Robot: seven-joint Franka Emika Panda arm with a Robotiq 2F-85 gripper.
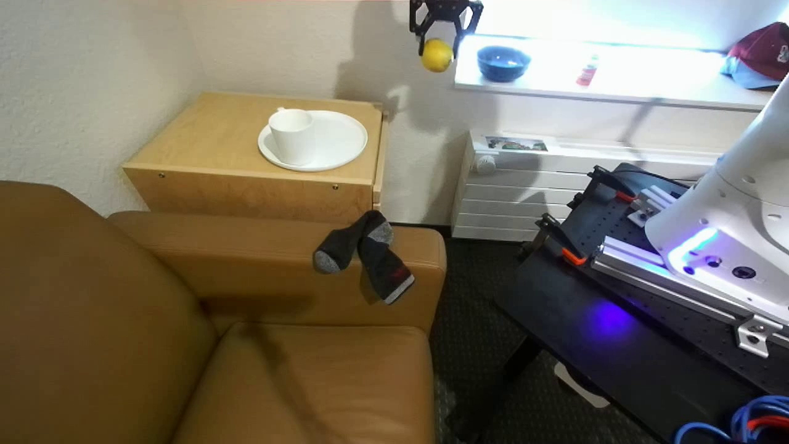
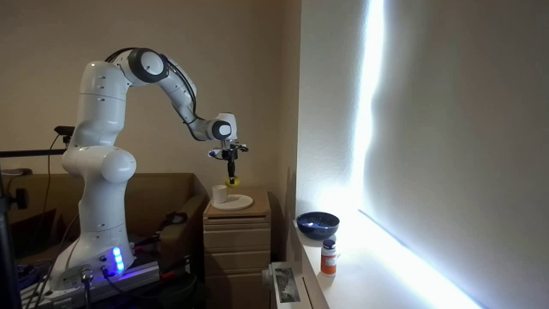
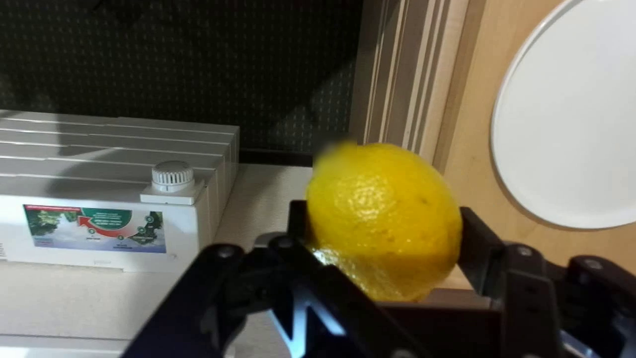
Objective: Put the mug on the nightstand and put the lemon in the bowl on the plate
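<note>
Okay, gripper (image 1: 438, 52) is clamped on the lemon (image 1: 437, 57), pressing it from both sides, clearest in the wrist view. Lemon hangs in the air, higher than the top of the nightstand (image 1: 203, 135); can't tell what's straight below it. Wrist view has the plate (image 3: 571, 119) off to the side of the lemon, apart from it, partly cut off by the frame.

Plate lies flat on the nightstand, close to the corner where the drawer-front edge meets the sofa-side edge. White mug (image 1: 293, 137) stands upright on the plate, by its rim on the sofa side, in both exterior views.

Blue bowl (image 1: 503, 65) sits upright on the sill (image 1: 653, 80), near the corner at the end toward the nightstand. White-and-orange bottle (image 2: 328, 261) stands upright near the sill's front edge, apart from the bowl. Maroon cap (image 1: 761, 52) lies much farther along in an exterior view. White radiator (image 1: 524, 203) is under the sill.

Brown sofa (image 1: 320, 370) is beside the nightstand. Dark socks (image 1: 376, 254) lie over its arm near the front end, one hanging past the seat-side edge.

Robot arm (image 2: 102, 107) is mounted on the black table (image 1: 567, 314), gripper pointing down.
</note>
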